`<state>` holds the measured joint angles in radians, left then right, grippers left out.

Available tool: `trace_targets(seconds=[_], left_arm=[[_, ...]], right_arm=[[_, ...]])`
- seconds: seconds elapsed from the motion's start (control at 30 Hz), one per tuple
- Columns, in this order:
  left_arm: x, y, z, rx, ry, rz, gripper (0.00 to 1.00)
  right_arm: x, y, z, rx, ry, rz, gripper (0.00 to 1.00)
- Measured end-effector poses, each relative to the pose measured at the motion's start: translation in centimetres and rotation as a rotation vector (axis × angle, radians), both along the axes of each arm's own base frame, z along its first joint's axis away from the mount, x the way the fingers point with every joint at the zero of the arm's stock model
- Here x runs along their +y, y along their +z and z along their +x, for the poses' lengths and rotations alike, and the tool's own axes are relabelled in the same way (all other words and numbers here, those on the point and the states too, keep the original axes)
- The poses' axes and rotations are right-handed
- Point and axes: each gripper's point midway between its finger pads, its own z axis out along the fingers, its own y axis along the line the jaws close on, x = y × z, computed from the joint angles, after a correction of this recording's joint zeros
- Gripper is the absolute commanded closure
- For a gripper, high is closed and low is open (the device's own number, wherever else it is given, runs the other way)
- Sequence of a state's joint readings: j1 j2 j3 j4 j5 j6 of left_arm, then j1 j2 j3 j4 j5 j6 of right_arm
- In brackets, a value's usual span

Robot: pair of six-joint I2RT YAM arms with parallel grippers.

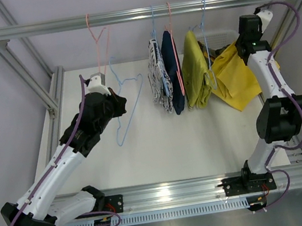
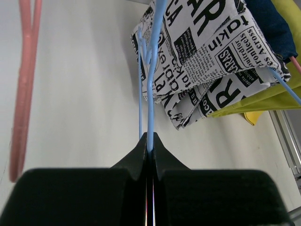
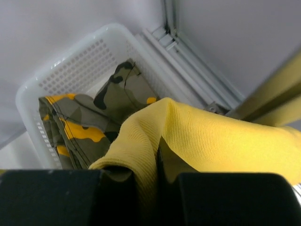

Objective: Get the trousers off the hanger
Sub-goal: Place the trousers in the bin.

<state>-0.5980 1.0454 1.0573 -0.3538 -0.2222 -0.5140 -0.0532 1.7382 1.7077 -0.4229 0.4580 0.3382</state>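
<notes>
Left hand (image 2: 149,141) clamped on bare blue hanger (image 2: 151,84), held clear of the rail (image 1: 146,13) (its job looks done), right hand (image 3: 157,162) pinching yellow trousers (image 3: 211,136) over basket (image 3: 70,66) holding camouflage pair (image 3: 117,89), presumably to drop them; print pair (image 1: 158,77), navy pair (image 1: 173,77), olive pair (image 1: 195,73) hang on rail.

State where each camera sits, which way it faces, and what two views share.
Top external: above and behind the arms, looking down at the table and rail; both arms show.
Left wrist: on the left gripper, facing the print trousers; its fingers pinch the blue hanger.
Right wrist: on the right gripper, facing the basket holding camouflage trousers; its fingers clamp the yellow trousers.
Shared: top and left wrist show the blue hanger and print trousers.
</notes>
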Motion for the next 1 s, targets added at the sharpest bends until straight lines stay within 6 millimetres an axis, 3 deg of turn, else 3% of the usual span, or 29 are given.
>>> trace_targets(seconds=[0.23, 0.4, 0.63, 1.0], left_arm=[[0.0, 0.0, 0.0, 0.0, -0.001, 0.0, 0.99], [-0.1, 0.0, -0.1, 0.002, -0.008, -0.002, 0.99], [-0.3, 0.0, -0.1, 0.003, -0.017, -0.005, 0.99], [-0.5, 0.0, -0.3, 0.005, -0.031, -0.01, 0.99]], right_arm=[[3.0, -5.0, 1.5, 0.063, 0.088, -0.027, 1.0], [4.5, -6.9, 2.9, 0.089, 0.139, -0.04, 1.0], [4.4, -8.8, 7.1, 0.151, 0.164, -0.038, 1.0], [3.9, -9.4, 13.7, 0.15, 0.202, -0.005, 1.0]])
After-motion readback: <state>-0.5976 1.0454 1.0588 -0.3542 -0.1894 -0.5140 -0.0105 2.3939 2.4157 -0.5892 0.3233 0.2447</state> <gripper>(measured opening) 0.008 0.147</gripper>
